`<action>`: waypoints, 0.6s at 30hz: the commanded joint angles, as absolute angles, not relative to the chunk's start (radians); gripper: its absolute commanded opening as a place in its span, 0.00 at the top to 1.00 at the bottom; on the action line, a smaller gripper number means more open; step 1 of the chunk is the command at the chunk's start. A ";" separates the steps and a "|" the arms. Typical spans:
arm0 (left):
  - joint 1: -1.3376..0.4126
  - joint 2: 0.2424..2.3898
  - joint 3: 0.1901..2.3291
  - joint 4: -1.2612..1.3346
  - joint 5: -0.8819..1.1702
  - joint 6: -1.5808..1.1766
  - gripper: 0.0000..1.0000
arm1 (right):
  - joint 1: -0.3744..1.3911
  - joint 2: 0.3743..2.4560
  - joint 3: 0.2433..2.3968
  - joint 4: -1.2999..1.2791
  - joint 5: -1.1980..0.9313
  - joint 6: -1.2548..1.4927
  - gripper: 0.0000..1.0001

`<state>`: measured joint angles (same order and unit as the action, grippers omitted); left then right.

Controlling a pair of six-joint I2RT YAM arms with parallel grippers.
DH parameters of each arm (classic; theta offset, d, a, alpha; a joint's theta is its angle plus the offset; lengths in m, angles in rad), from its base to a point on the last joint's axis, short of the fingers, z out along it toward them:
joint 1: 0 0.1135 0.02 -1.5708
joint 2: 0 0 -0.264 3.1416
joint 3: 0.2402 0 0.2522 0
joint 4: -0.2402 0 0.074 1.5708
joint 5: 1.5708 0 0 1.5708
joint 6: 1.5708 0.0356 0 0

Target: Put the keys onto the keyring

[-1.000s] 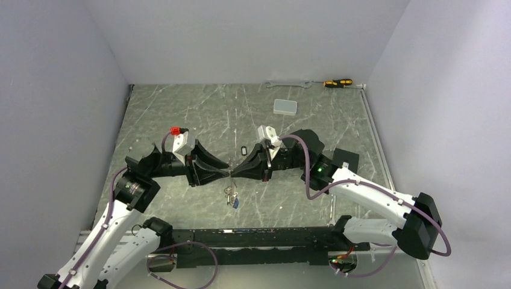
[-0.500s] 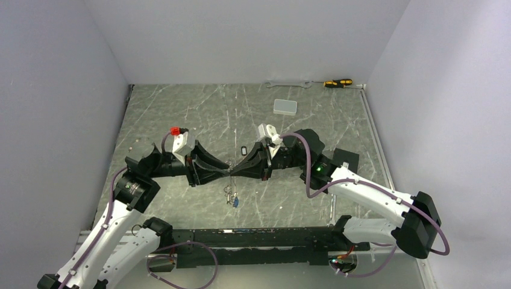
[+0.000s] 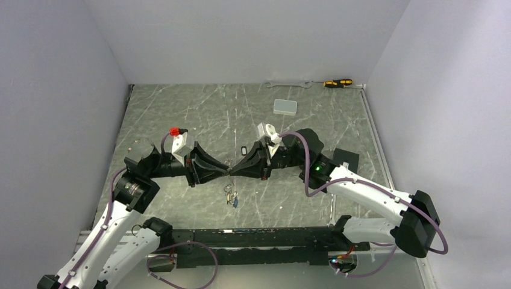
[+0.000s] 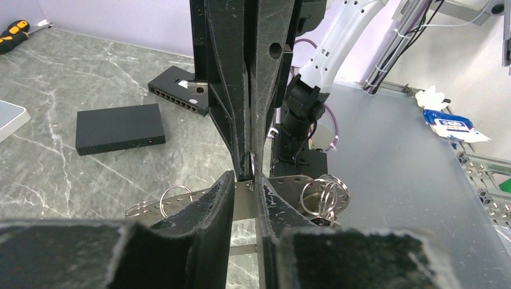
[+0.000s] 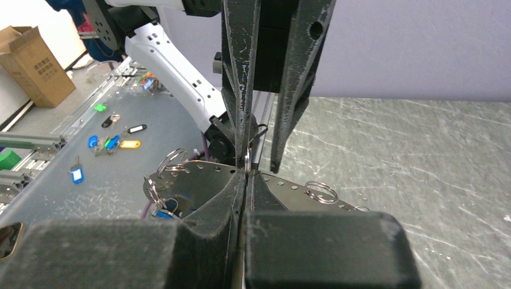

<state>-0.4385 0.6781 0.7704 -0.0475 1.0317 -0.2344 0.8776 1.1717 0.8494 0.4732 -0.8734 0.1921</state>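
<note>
Fingertips meeting over the hanging keys, centre of frame
My right fingers (image 5: 224,198) are pressed fully together on a metal sliver I take for the keyring (image 5: 247,160); my left fingers (image 4: 216,201) stand a little apart around it, gripping nothing I can confirm. The keys (image 3: 230,195) with the blue tag (image 3: 235,203) dangle just below the tips, and another tagged key (image 3: 243,149) lies on the worktop (image 3: 181,114) just above them. I'd close the left gently on the wire so the right doesn't lose it. The top view hides the contact; the right wrist view shows the left's gap, the left wrist view the metal inside it
</note>
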 commanded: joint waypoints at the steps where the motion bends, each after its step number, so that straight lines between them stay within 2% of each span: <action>1: -0.442 0.680 0.776 -0.011 1.037 -0.245 0.79 | 0.873 1.163 0.865 0.561 -0.890 0.196 1.00; 3: -0.442 0.682 0.776 -0.010 1.036 -0.248 0.86 | 0.873 1.166 0.868 0.559 -0.892 0.196 1.00; 5: -0.442 0.683 0.778 -0.011 1.028 -0.251 1.00 | 0.873 1.169 0.868 0.558 -0.896 0.198 1.00; 11: -0.441 0.690 0.789 -0.051 1.004 -0.238 1.00 | 0.873 1.169 0.881 0.522 -0.880 0.181 0.99; 14: -0.442 0.681 0.795 -0.082 0.971 -0.219 1.00 | 0.873 1.160 0.881 0.498 -0.856 0.168 0.83; 16: -0.441 0.675 0.798 -0.100 0.955 -0.204 1.00 | 0.873 1.153 0.877 0.484 -0.834 0.157 0.67; 18: -0.442 0.670 0.804 -0.124 0.939 -0.187 1.00 | 0.873 1.143 0.874 0.469 -0.811 0.146 0.56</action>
